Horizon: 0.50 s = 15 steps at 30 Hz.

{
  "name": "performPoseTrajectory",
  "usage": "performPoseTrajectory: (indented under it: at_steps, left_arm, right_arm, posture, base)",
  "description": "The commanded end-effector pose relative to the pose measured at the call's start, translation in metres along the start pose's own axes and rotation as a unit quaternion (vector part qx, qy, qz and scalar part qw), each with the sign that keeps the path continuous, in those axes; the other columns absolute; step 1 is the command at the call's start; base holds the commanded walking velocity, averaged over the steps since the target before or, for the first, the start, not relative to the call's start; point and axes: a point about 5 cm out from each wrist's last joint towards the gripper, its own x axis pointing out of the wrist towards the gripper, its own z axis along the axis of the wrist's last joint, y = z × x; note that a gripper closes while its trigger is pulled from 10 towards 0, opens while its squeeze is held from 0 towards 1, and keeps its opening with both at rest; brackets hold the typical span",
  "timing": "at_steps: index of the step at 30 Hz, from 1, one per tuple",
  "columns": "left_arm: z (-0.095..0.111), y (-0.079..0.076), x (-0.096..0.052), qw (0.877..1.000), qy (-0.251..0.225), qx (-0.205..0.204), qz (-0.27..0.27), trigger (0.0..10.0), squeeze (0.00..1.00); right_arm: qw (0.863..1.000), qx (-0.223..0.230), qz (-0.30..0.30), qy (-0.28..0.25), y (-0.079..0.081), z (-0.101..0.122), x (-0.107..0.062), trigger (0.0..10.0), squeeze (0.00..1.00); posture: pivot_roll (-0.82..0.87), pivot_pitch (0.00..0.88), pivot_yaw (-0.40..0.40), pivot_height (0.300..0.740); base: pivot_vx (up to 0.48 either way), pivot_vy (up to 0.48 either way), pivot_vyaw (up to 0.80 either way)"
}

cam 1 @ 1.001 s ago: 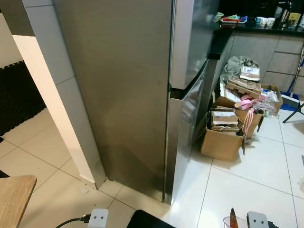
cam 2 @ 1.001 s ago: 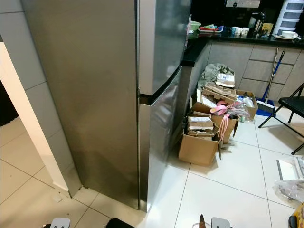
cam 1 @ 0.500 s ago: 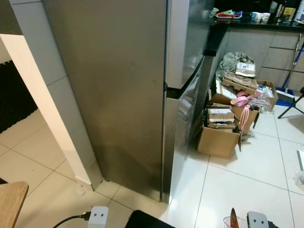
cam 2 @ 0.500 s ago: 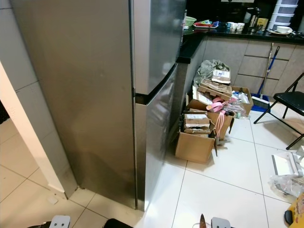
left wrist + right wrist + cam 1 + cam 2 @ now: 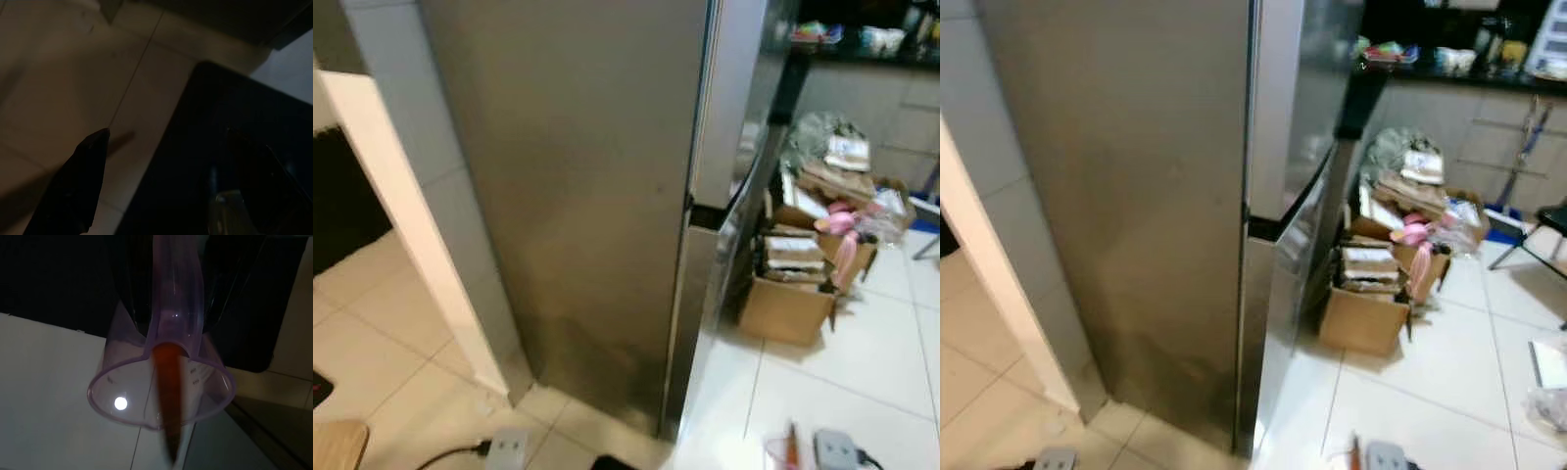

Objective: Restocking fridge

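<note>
On a pale tiled floor [image 5: 862, 382] we face a closed steel fridge [image 5: 597, 196], with boxes [image 5: 793, 294] just beside it. Our right wrist view adds what the eyes blur: the right end effector [image 5: 168, 284] grips a clear jug [image 5: 161, 396] by its handle. We cannot tell how the left end effector [image 5: 161, 181] stands.

Both arms low, wrists at frame bottom.
We note the right gripper [image 5: 166, 298] clamped on a cup; left gripper [image 5: 161, 191] fingers spread.
</note>
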Motion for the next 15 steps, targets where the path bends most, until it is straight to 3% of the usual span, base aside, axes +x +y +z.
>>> performPoseTrajectory:
  at_steps: [1,7,15]
  left_arm:
    - [-0.0039,-0.0018,-0.0008,1.000,0.005,0.001,-0.003,10.0,0.00]
    - [-0.0035,-0.0019,-0.0007,1.000,0.005,0.002,-0.004,10.0,0.00]
    - [-0.0039,-0.0056,-0.0009,0.999,0.002,0.025,-0.020,10.0,0.00]
  right_arm:
    - [1.000,-0.001,-0.017,0.002,-0.0108,-0.0017,-0.0018,10.0,0.00]
    - [1.000,0.001,-0.017,0.002,-0.0109,-0.0025,-0.0021,10.0,0.00]
    - [1.000,0.002,-0.020,0.005,-0.0120,-0.0056,-0.0032,10.0,0.00]
  posture:
    - [0.00,0.089,0.014,0.740]
    - [0.00,0.090,0.016,0.740]
    - [-0.01,0.096,0.019,0.740]
  base:
    - [0.349,0.000,0.00]
    - [0.341,0.000,0.00]
    - [0.000,0.000,0.00]
